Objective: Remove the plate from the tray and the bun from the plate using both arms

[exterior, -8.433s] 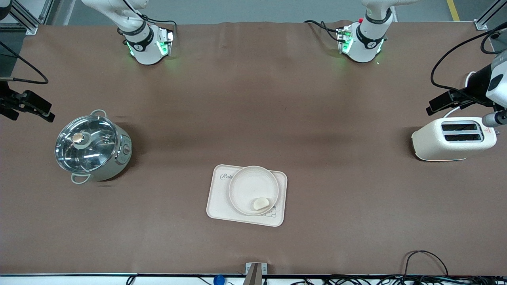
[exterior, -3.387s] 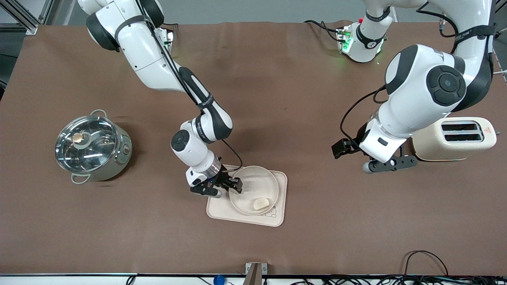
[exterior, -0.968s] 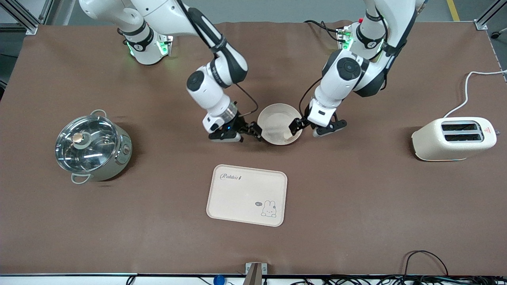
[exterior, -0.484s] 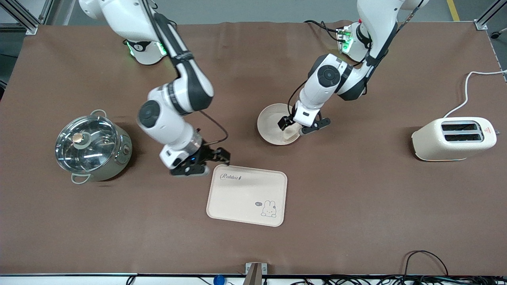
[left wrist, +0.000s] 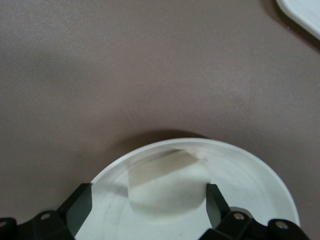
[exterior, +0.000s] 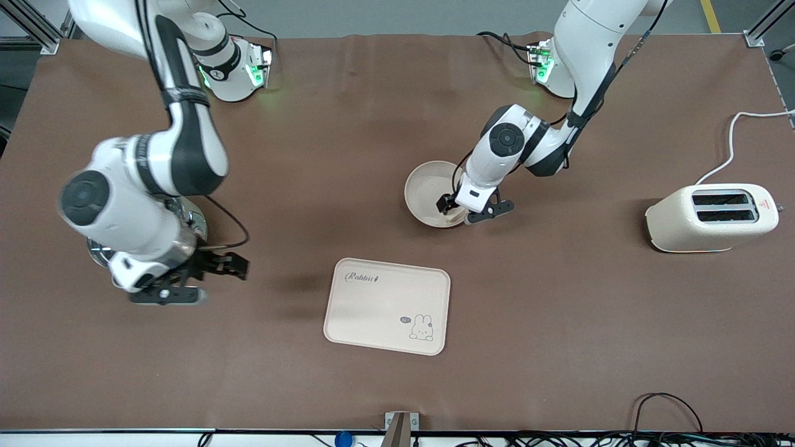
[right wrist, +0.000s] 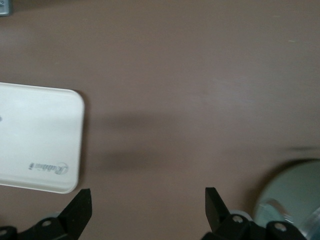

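Note:
The round cream plate (exterior: 425, 186) lies on the brown table, farther from the front camera than the tray. The pale bun (exterior: 458, 215) lies in the plate near its rim. My left gripper (exterior: 448, 206) is down in the plate, open, with its fingers on either side of the bun. In the left wrist view the bun (left wrist: 167, 187) sits between the fingers of the left gripper (left wrist: 147, 189), one finger (left wrist: 214, 200) against its edge, on the plate (left wrist: 255, 185). My right gripper (exterior: 233, 268) is open and empty over the table beside the pot, also in its own view (right wrist: 148, 197).
A rectangular cream tray (exterior: 388, 304) with a rabbit drawing lies nearer the front camera and shows in the right wrist view (right wrist: 35, 140). A steel pot (exterior: 197, 222) stands at the right arm's end, mostly hidden by that arm. A cream toaster (exterior: 711, 217) stands at the right in the front view.
The right gripper carried the plate off the tray to the table and let go, then swung away toward the pot. The left gripper came down into the plate around the bun.

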Robot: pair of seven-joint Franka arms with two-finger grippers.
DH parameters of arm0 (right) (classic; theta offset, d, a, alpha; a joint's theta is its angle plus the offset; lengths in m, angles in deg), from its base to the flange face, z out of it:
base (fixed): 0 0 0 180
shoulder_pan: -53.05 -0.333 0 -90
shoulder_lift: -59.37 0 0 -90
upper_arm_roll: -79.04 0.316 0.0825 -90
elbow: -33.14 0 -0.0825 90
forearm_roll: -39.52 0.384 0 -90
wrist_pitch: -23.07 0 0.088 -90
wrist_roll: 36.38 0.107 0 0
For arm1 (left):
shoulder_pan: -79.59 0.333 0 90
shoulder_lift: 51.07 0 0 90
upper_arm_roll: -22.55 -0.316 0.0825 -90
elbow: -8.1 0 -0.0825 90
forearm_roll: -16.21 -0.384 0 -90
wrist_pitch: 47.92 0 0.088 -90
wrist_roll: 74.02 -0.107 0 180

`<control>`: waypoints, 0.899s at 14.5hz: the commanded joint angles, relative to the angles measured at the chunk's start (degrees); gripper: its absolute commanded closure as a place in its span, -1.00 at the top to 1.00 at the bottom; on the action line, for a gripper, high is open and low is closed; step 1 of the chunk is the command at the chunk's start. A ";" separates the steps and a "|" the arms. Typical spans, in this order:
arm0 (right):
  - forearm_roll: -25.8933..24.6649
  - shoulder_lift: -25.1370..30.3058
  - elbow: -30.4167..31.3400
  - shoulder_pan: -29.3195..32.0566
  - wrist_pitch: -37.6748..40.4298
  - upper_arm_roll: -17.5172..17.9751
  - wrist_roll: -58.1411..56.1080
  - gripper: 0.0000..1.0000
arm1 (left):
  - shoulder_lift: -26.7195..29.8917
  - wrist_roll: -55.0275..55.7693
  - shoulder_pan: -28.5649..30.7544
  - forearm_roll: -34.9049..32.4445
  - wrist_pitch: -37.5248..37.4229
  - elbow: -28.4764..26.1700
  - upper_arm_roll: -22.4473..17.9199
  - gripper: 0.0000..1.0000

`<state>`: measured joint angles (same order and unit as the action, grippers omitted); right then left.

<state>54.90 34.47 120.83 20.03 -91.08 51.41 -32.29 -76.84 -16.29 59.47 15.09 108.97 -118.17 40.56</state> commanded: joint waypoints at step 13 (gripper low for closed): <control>-9.66 17.87 -1.27 -0.82 21.67 -8.94 -6.10 1.00 | -6.48 11.43 -3.87 -13.19 -7.74 9.46 -1.05 0.99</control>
<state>47.41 50.57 120.33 19.46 -72.06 42.27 -39.66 -82.97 -7.45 55.65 5.37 101.74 -109.92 40.18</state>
